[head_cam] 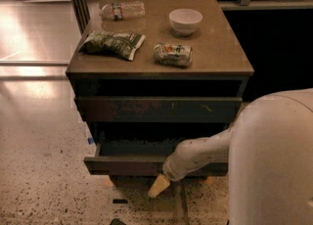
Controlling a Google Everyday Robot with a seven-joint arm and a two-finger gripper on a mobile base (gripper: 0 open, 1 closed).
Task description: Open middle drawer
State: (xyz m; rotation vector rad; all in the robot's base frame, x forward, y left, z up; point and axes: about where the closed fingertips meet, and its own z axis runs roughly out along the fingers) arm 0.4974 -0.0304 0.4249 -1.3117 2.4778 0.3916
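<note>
The middle drawer [122, 164] is the dark brown flat front low on the cabinet. It stands pulled out a little, and its shallow tray [137, 147] shows behind the front. My gripper [159, 186] is at the end of the white arm [200, 155], which reaches in from the right. It hangs just below the drawer front's lower edge, near its middle, with a cream tip pointing down to the floor. A wider dark front with pale scratches [156, 109] sits closed above the drawer.
On the brown cabinet top [220, 57] lie a water bottle [122, 10], a white bowl [185, 21], a green chip bag [111, 44] and a crushed can [172, 54]. My white body [274, 165] fills the lower right. The speckled floor [44, 180] lies to the left.
</note>
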